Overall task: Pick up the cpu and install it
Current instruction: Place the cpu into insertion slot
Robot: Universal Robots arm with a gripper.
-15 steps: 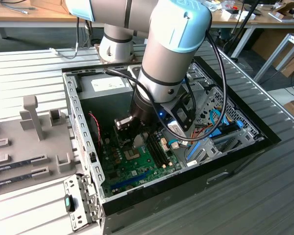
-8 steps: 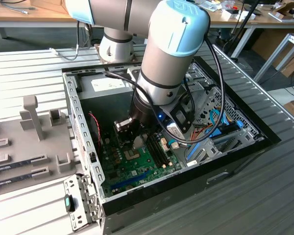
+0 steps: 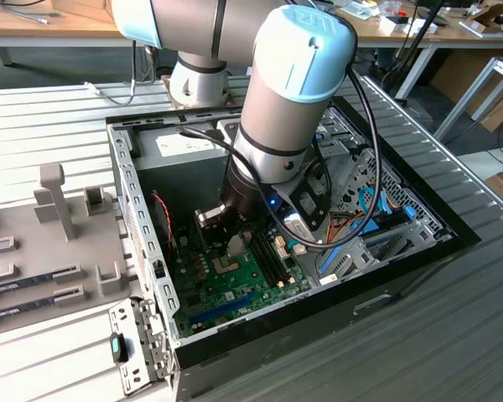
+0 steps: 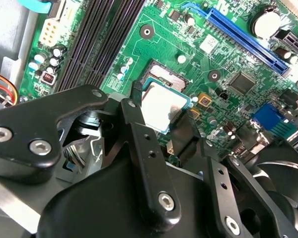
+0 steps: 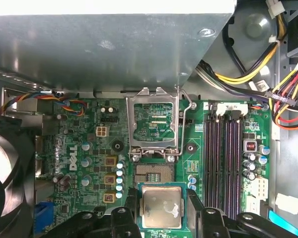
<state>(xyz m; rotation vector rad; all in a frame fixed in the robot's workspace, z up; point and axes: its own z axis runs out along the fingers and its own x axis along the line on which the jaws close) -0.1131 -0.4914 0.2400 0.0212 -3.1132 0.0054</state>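
The cpu (image 5: 161, 206) is a silvery square chip with a thin green rim, and my gripper (image 5: 162, 207) is shut on it with a black finger (image 5: 131, 203) against each of two opposite sides. It hangs just over the green motherboard (image 5: 84, 144), beside the open socket (image 5: 154, 173), and it overlaps one edge of the socket. The socket's metal load plate (image 5: 154, 121) stands flipped up. In the second wrist view the cpu (image 4: 161, 101) sits between the fingers (image 4: 135, 111), part-way over the socket (image 4: 166, 74). In the exterior view the gripper (image 3: 230, 243) reaches down into the computer case (image 3: 142, 209).
Black memory slots (image 5: 223, 158) run beside the socket, and a blue expansion slot (image 4: 246, 37) lies across the board. A grey metal power supply box (image 5: 109, 44), bundled cables (image 5: 268, 74) and a black fan (image 5: 7, 173) crowd the case. Memory sticks lie in a grey fixture (image 3: 33, 285) outside it.
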